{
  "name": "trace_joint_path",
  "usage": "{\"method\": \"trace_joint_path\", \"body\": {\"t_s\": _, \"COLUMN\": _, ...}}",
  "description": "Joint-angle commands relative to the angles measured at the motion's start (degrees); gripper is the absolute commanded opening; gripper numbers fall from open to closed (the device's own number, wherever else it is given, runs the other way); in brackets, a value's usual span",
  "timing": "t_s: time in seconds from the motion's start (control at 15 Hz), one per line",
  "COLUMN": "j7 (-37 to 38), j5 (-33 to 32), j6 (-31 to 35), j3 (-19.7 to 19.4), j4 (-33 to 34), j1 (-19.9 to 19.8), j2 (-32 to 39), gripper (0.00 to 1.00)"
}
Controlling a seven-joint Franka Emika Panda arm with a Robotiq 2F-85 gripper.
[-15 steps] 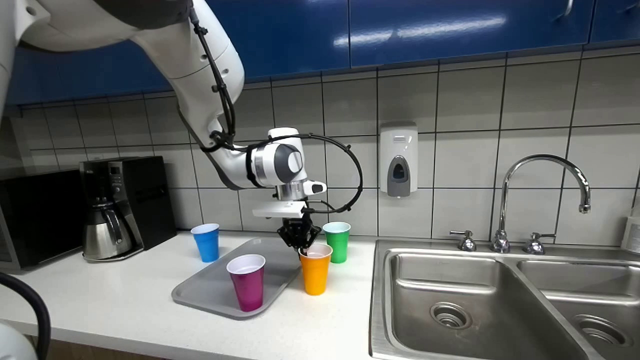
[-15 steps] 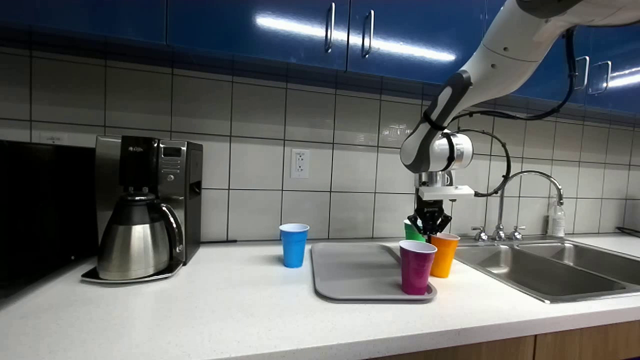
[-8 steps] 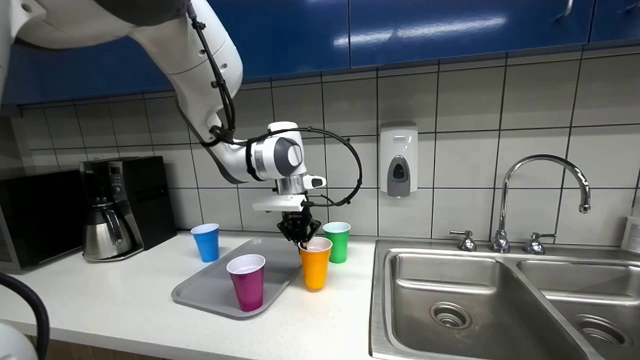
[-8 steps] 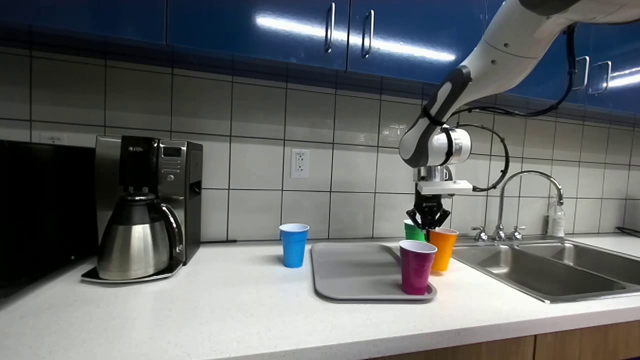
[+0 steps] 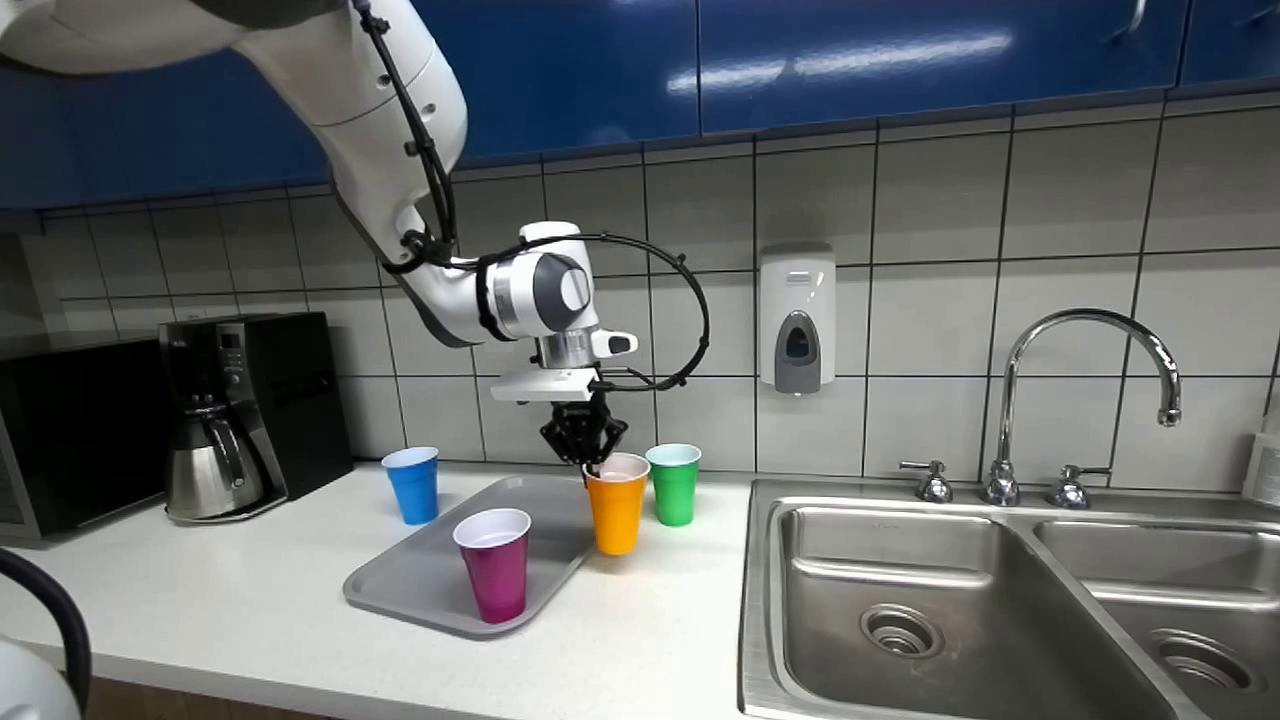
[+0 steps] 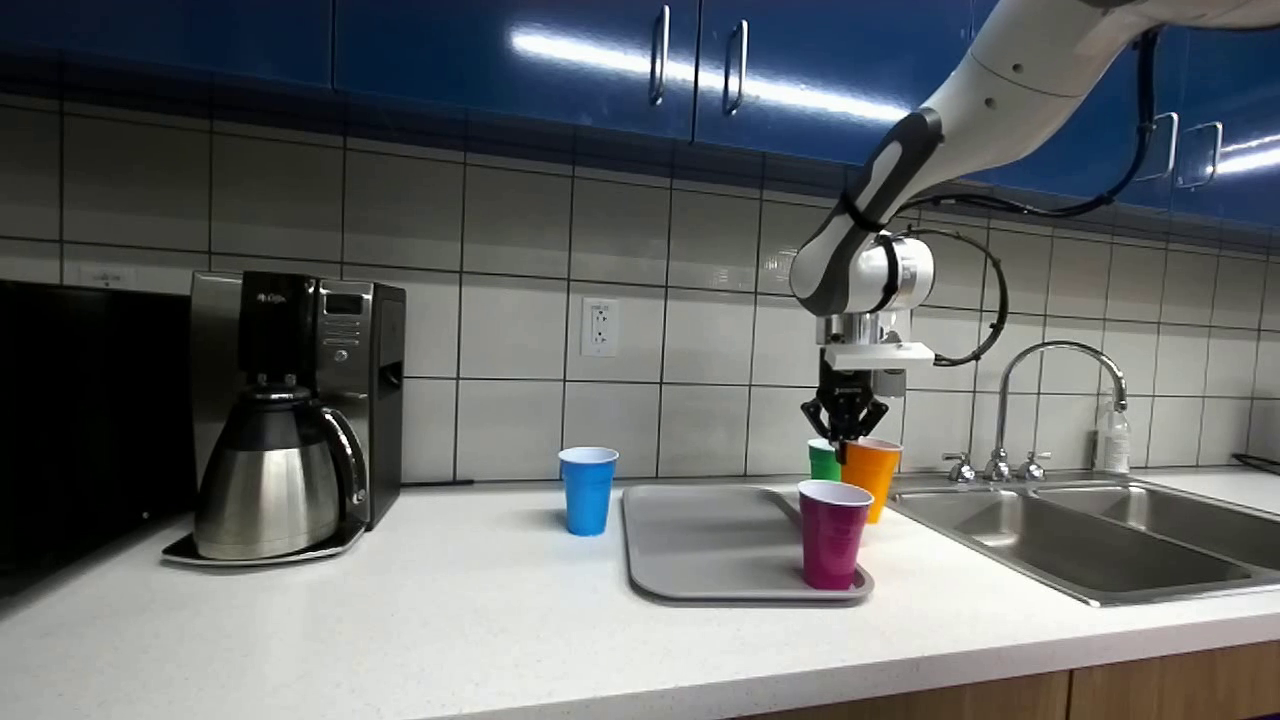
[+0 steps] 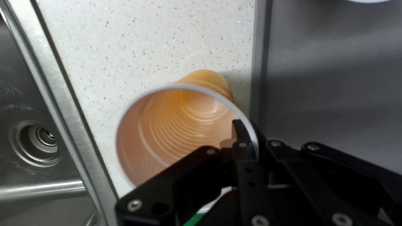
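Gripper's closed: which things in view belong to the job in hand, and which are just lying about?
In hand:
gripper, closed
orange cup, pinched at its rim

Not held, seemingly just about:
purple cup, standing on the gray tray
green cup
blue cup
coffee maker
soap dispenser
sink

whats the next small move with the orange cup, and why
Probably carry the orange cup sideways, over the gray tray: the gripper is shut on its rim, and its base appears to hang just above the counter, beside the edge of the gray tray, with the green cup standing close by.
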Motion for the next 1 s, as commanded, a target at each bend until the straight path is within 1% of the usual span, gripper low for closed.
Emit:
{"method": "trace_joint_path", "body": {"t_s": 0.0, "j7": -0.46, "j5": 0.25, "j6": -2.91, "j3": 1.8, "j4": 0.01, "j1": 0.2, "j2": -1.94, "gripper": 0.01}}
{"method": "trace_joint_path", "body": {"t_s": 0.6, "j7": 0.08, "j5": -0.72, "j6": -3.35, "j3": 3.88, "j4": 0.09, "j1": 2.43, "j2": -1.73, "gripper": 0.01}}
{"method": "trace_joint_path", "body": {"t_s": 0.93, "j7": 0.43, "j5": -1.34, "j6": -3.41, "j3": 4.23, "j4": 0.32, "j1": 3.72, "j2": -1.31, "gripper": 0.01}}
